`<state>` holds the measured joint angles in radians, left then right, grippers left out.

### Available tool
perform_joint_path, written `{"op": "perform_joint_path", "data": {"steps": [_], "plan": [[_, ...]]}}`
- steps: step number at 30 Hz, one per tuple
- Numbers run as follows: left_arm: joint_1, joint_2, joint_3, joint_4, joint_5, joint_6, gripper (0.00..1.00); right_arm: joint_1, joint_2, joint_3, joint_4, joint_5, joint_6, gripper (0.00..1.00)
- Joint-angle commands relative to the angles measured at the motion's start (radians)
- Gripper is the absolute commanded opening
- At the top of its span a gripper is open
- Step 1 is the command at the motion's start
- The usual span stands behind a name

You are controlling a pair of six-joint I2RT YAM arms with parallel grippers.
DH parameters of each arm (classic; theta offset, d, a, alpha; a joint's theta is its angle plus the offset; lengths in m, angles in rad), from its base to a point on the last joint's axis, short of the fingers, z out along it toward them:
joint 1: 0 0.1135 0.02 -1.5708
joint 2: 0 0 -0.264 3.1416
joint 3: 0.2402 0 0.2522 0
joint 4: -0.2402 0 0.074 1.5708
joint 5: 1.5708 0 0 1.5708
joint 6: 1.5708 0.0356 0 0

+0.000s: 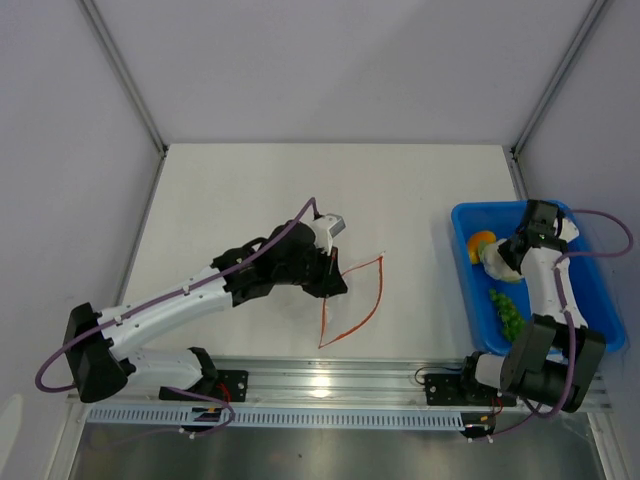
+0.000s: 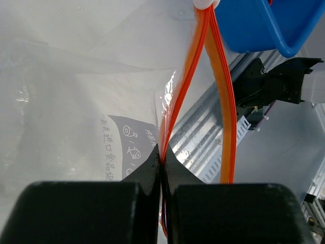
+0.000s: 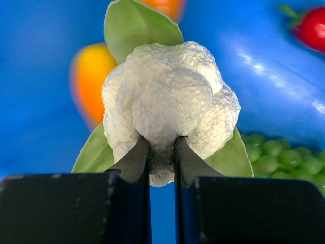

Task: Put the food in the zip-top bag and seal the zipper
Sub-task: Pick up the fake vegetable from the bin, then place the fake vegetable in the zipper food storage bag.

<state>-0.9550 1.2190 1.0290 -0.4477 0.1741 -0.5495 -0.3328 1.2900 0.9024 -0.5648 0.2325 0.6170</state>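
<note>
The task is judged to be at its beginning. No food is seen inside the clear crinkly zip-top bag (image 1: 352,292), which is held up over the white tabletop (image 1: 300,190) near the middle, a little toward 6 o'clock. Its orange-red zipper strip (image 2: 192,71) is parted into a loop, so the sealing is not yet done.

All the toy food is found in the blue plastic bin (image 1: 595,300) at the 3 o'clock edge. It consists of the orange-yellow fruit (image 1: 481,241), the green bumpy bunch (image 1: 508,312), the red chili pepper (image 3: 311,25) and the white bumpy round vegetable (image 3: 167,96) with pale green leaves. Four pieces are thus left to be moved, and after that the zipper must be pressed shut.

The left pincer (image 2: 162,158) is closed tight, with one lip of the zipper strip clamped between its tips. The right pincer (image 3: 161,150) is nearly together and is clamped on the lower part of the white vegetable. Whether this piece is lifted from the bin cannot be told.
</note>
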Motion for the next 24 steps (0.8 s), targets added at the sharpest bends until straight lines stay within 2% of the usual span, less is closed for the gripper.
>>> {"op": "perform_joint_path", "data": {"steps": [1, 7, 13, 20, 24], "plan": [[0.019, 0.014, 0.092, -0.017, 0.073, -0.01, 0.01, 0.058, -0.107, 0.102, -0.04, -0.03, -0.014, 0.0], [0.073, 0.068, 0.166, -0.033, 0.226, -0.047, 0.0, 0.172, -0.297, 0.165, -0.044, -0.223, -0.048, 0.0], [0.114, 0.114, 0.221, -0.029, 0.327, -0.076, 0.01, 0.309, -0.449, 0.178, 0.121, -0.621, -0.077, 0.0], [0.127, 0.158, 0.223, 0.01, 0.409, -0.131, 0.01, 0.503, -0.567, 0.152, 0.359, -0.843, -0.077, 0.0], [0.127, 0.171, 0.22, 0.036, 0.429, -0.156, 0.01, 0.607, -0.566, 0.116, 0.419, -0.927, -0.057, 0.0]]}}
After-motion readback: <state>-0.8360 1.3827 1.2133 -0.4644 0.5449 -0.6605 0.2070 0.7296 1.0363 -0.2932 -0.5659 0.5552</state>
